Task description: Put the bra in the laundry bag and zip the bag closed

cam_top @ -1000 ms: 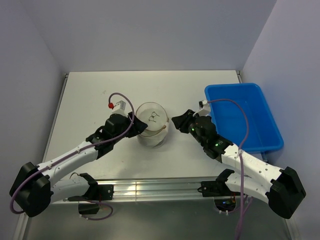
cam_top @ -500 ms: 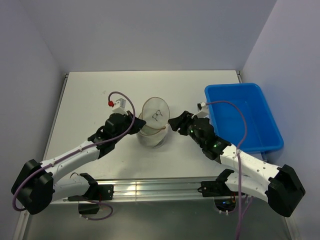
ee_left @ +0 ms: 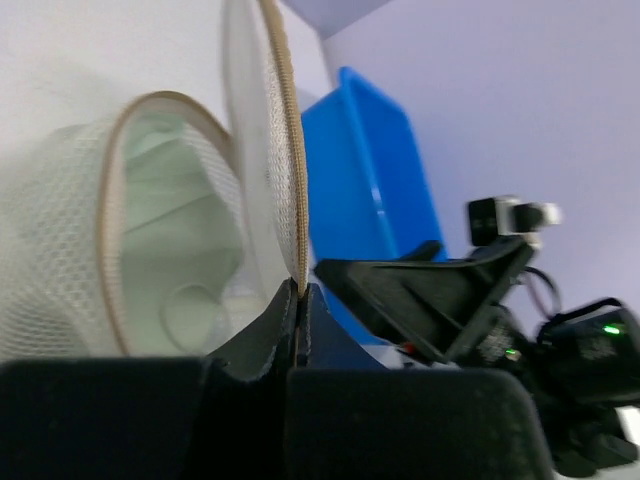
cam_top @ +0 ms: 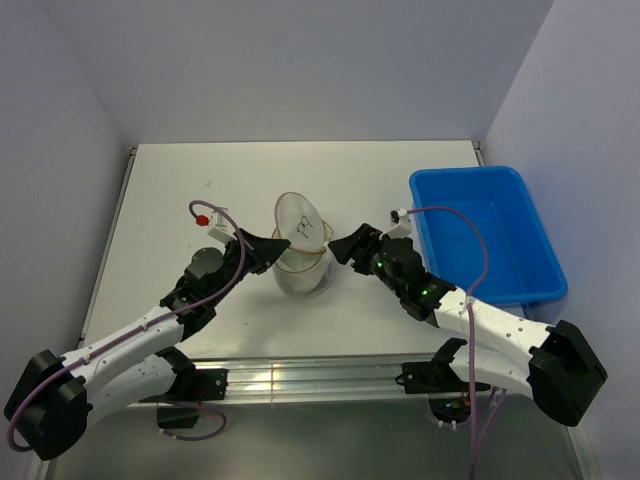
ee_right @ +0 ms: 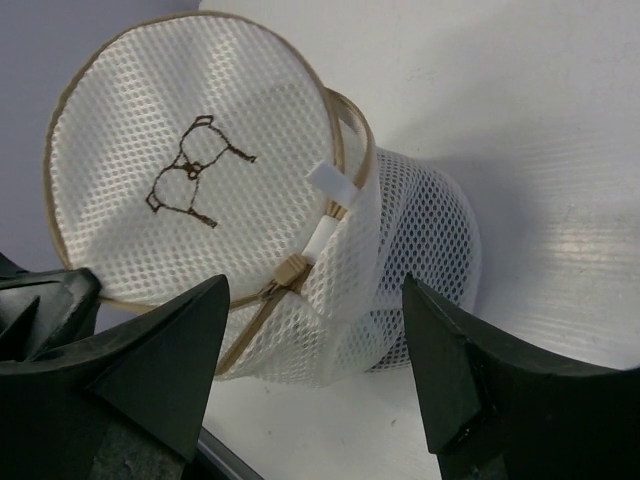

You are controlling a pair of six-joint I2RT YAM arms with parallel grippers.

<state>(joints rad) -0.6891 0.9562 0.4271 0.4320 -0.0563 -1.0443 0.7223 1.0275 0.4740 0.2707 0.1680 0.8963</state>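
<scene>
The laundry bag [cam_top: 303, 275], a cream-white mesh drum, stands mid-table. Its round lid [cam_top: 303, 228], with a small dark bra drawing, is tipped up almost on edge. My left gripper [cam_top: 276, 244] is shut on the lid's tan zip rim [ee_left: 286, 150]; the tips [ee_left: 300, 292] pinch it. Pale green cloth, the bra [ee_left: 185, 215], lies inside the open bag [ee_left: 55, 270]. My right gripper [cam_top: 341, 246] is open just right of the bag. In the right wrist view its fingers [ee_right: 312, 300] stand either side of the zip slider [ee_right: 290, 272], apart from it; the lid [ee_right: 190, 150] faces the camera.
A blue plastic bin [cam_top: 485, 235] stands at the right edge of the table, close behind my right arm; it also shows in the left wrist view [ee_left: 370, 170]. The table's near edge is a metal rail [cam_top: 300, 375]. Walls close in on three sides.
The lid has swung up from lying flat on the bag to nearly upright, lifted by my left gripper. My right gripper has moved left, closer to the bag.
</scene>
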